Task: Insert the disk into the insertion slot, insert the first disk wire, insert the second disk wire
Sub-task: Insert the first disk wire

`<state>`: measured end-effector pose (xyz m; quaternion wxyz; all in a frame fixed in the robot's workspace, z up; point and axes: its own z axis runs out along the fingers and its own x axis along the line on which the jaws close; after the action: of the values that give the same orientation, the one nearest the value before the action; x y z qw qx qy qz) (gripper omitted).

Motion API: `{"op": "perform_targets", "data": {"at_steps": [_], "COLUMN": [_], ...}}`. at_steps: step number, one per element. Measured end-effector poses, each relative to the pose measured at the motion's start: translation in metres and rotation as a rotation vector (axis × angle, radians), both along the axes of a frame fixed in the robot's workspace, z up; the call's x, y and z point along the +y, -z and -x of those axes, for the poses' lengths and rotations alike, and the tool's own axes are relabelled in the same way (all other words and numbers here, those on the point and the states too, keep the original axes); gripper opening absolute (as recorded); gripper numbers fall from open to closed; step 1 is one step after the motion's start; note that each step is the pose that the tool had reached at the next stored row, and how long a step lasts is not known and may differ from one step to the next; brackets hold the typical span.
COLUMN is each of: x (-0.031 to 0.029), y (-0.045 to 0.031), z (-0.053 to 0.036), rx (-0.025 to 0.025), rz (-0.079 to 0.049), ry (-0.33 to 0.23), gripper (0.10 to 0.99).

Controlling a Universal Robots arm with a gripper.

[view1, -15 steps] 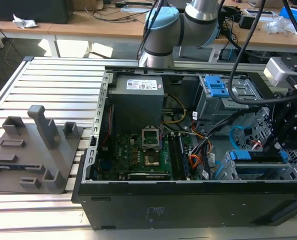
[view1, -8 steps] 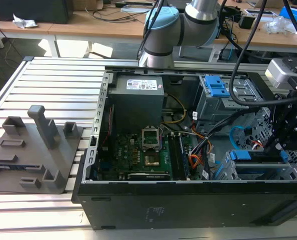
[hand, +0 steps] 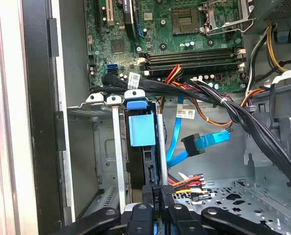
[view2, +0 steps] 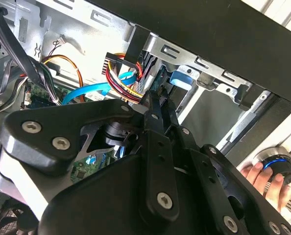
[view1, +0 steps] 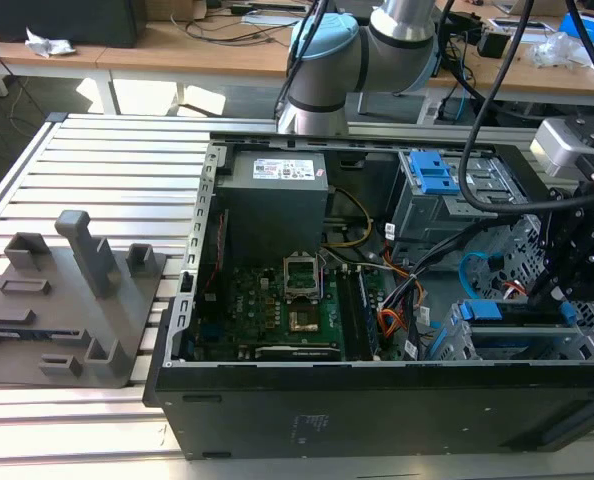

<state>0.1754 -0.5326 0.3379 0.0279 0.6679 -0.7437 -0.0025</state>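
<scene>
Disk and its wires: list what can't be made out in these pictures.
Label on the disk: edge-on in the first wrist view, between the insertion slot rails.
Sockets of the disk: covered there by the gripper and the red-yellow wires; seating unclear.
Exterior view: the arm covers one end of the disk.
Second wrist view: the gripper body blocks most of the disk.

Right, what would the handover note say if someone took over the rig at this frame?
The gripper is inside the case, at the edge of the disk.
The disk sits in the insertion slot; looks done.
The red-yellow-black wire plug is right at the gripper, against the disk; seating cannot be confirmed.
The blue cable hangs loose beside the slot, plug free: not done.
</scene>
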Motion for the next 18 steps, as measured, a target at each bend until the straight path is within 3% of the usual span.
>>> {"op": "perform_targets", "data": {"at_steps": [10,15,18], "x": [0.0,0.0,0.0], "y": [0.0003,-0.0065,-0.0063], "z": [0.0,0.0001,0.0001], "rx": [0.0,-0.0003,-0.0003], "rz": [0.0,-0.001,-0.022], "ry": [0.0,0.0,0.0], "gripper": [0.18,0.18,0.18]}}
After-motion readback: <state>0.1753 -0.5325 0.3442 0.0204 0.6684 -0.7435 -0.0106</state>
